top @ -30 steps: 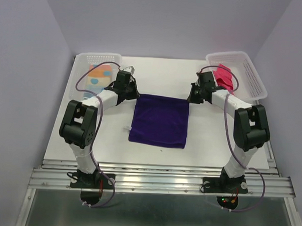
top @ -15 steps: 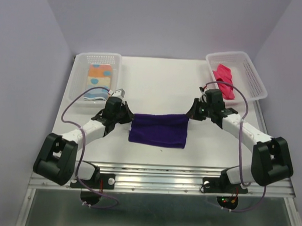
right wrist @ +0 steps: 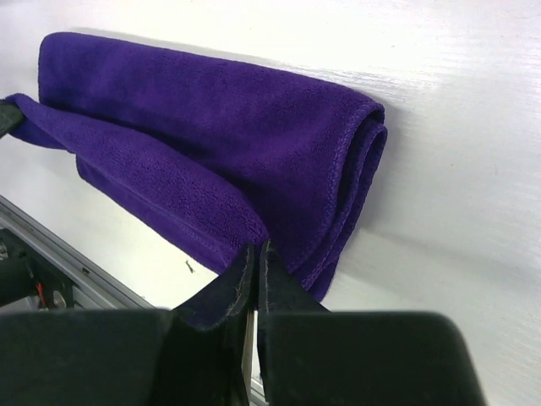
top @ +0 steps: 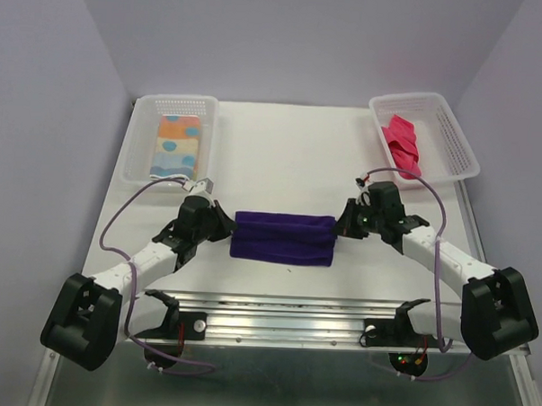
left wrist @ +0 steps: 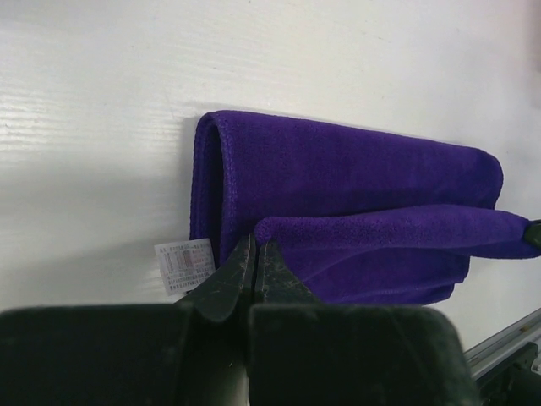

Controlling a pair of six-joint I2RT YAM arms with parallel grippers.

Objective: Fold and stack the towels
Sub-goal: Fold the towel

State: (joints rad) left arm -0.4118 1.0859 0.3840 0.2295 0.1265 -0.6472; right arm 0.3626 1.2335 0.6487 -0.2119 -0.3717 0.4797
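The deep purple towel (top: pixel 283 238) lies as a narrow band across the near middle of the table, its far half folded over toward the front. My left gripper (top: pixel 227 226) is shut on its upper layer's left corner; the pinch shows in the left wrist view, gripper (left wrist: pixel 254 245) on purple towel (left wrist: pixel 355 169). My right gripper (top: pixel 342 226) is shut on the right corner, gripper (right wrist: pixel 256 247) on purple towel (right wrist: pixel 211 127). A folded striped, dotted towel (top: pixel 177 145) lies in the left basket. A hot pink towel (top: pixel 402 144) lies crumpled in the right basket.
A white perforated basket (top: pixel 172 99) stands at the far left and another (top: pixel 456 132) at the far right. The metal rail (top: pixel 284 307) runs along the table's near edge just in front of the purple towel. A white label (left wrist: pixel 183 262) sticks out at the towel's left end.
Both grippers have come toward the near edge, drawing the purple towel's far edge over itself. The flat square has become a narrow folded band.
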